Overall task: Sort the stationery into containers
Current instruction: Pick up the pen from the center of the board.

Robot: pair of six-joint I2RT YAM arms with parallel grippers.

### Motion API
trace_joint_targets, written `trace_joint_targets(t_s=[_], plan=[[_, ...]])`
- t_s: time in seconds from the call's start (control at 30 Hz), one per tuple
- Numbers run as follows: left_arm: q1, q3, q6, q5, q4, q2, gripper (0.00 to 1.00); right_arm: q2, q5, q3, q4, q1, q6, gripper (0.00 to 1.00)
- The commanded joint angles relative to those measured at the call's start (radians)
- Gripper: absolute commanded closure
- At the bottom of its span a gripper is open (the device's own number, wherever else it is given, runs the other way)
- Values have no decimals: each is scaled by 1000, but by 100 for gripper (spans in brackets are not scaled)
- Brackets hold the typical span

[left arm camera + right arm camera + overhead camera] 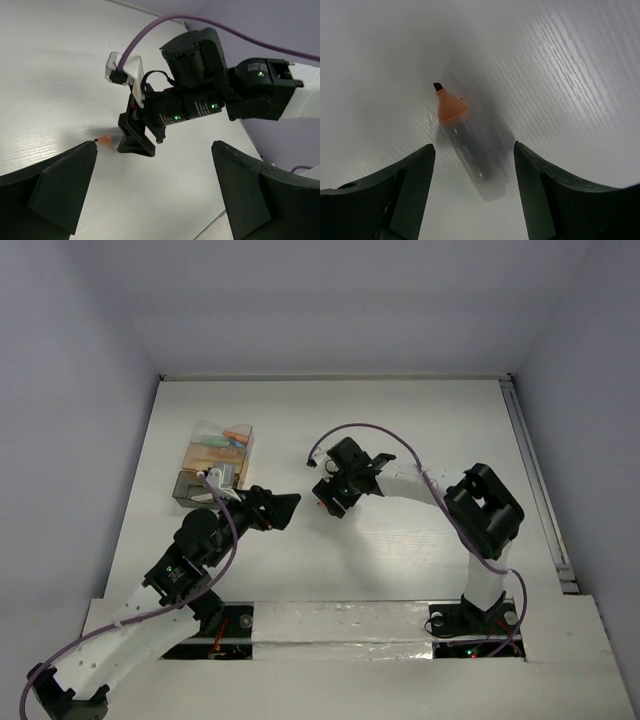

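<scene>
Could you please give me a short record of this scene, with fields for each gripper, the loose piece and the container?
left gripper: open, empty, near the container
right gripper: open, fingers either side of the highlighter, not gripping it
highlighter: orange tip, uncapped, lying on the table
container: far left of the table, coloured pieces in its far compartments

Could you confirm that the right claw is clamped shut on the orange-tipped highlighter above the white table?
Not quite: the right claw is open, its fingers clear on either side of the orange-tipped highlighter, as the right wrist view shows. The white table is indeed below.
</scene>
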Motion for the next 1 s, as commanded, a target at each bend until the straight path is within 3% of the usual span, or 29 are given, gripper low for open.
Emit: trace_joint_targets(t_s=[0.0,0.1,0.2,0.23,0.33,0.37,0.47,0.63,0.67,0.97], plan=[[3,-52,-33,21,72,-23,1,45,-20,69,-20,-10,-29,31],[3,-98,-51,27,84,-28,1,64,-16,81,-14,-10,-32,32],[3,-128,-63,38,96,-15,10,87,-17,99,-9,-10,-33,37],[3,-133,-66,44,99,-11,19,99,-17,110,-19,-10,-30,41],[3,-153,-71,50,107,-5,31,105,-10,112,-3,-10,-27,64],[3,-159,-74,55,113,-3,32,104,-2,112,3,-10,-15,79],[3,-181,-86,64,135,14,34,85,27,101,65,-10,31,90],[3,-207,-89,62,184,66,50,16,77,71,232,-10,169,96],[3,-210,-89,61,194,78,52,1,94,63,257,-10,266,96],[3,-207,-94,48,339,267,60,-203,40,-184,619,-10,698,97]])
